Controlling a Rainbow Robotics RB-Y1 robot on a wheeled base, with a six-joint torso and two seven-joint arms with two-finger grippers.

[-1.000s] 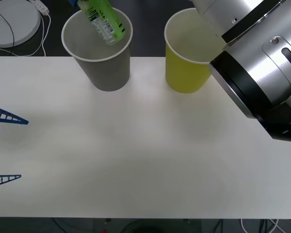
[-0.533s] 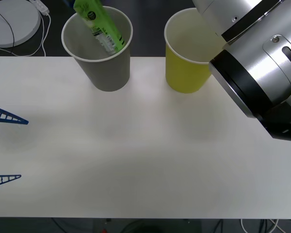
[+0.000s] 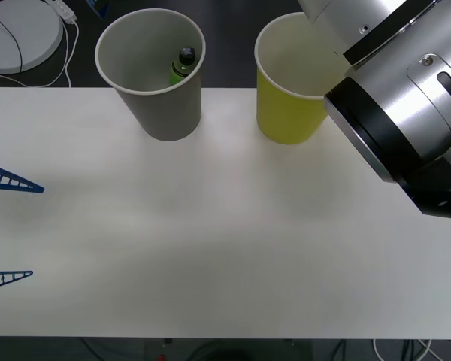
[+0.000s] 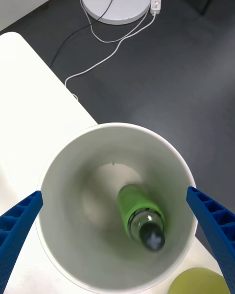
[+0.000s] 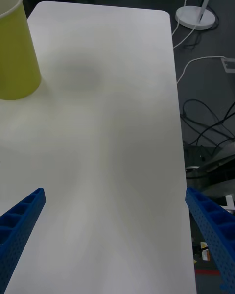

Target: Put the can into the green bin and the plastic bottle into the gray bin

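The plastic bottle (image 3: 182, 64) stands inside the gray bin (image 3: 165, 113) at the table's back left, black cap up. Seen from the right wrist, the plastic bottle (image 4: 142, 220) rests on the floor of the gray bin (image 4: 73, 176). My right gripper (image 4: 115, 193) hangs open straight above that cup, holding nothing. The green bin (image 3: 286, 113) stands to the right of the gray one, partly covered by my right arm; its wall is also visible from the left wrist (image 5: 14, 54). The can is out of view. My left gripper (image 3: 36, 232) waits open at the table's left edge.
My bulky silver right arm (image 3: 398, 98) reaches over the table's right side. The white table (image 3: 225, 248) spreads in front of both cups. On the dark floor behind lie a round white base (image 3: 19, 34) and cables.
The bottle was tilted over the gray bin's rim a second ago. It has since dropped free into the bin and now stands on its bottom.
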